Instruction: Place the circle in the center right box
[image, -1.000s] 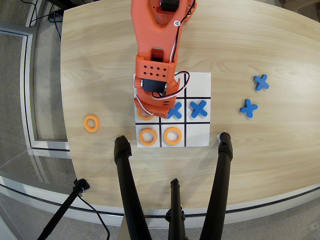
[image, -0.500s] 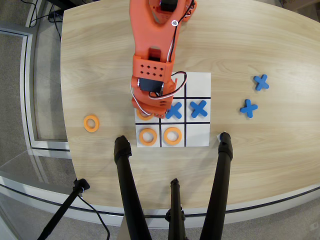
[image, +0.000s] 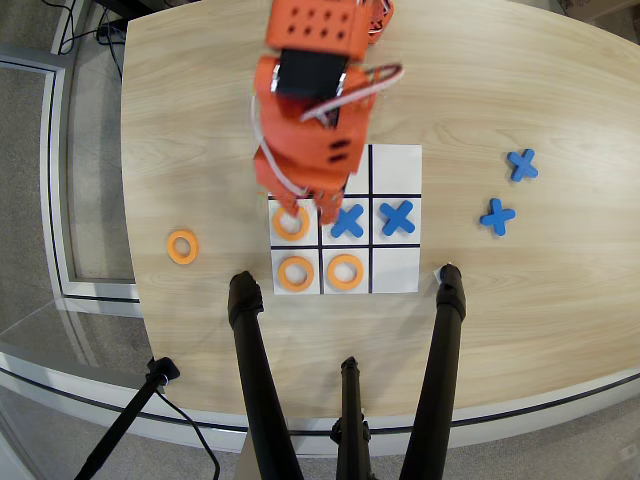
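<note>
over the middle-row end cell (image: 293, 222), jaws (image: 308, 207) hang above the circle (image: 291, 223).

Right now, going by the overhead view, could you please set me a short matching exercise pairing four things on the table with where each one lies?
Things:
1. gripper
2. lone orange ring
3. two blue X pieces
4. bottom-row orange rings

Places:
A. on bare wood, right of the grid sheet
B. on bare wood, left of the sheet
C. over the middle-row left cell, at a ring there
D. in the bottom left and bottom middle cells

Pairs: 1-C, 2-B, 3-A, 4-D
</note>
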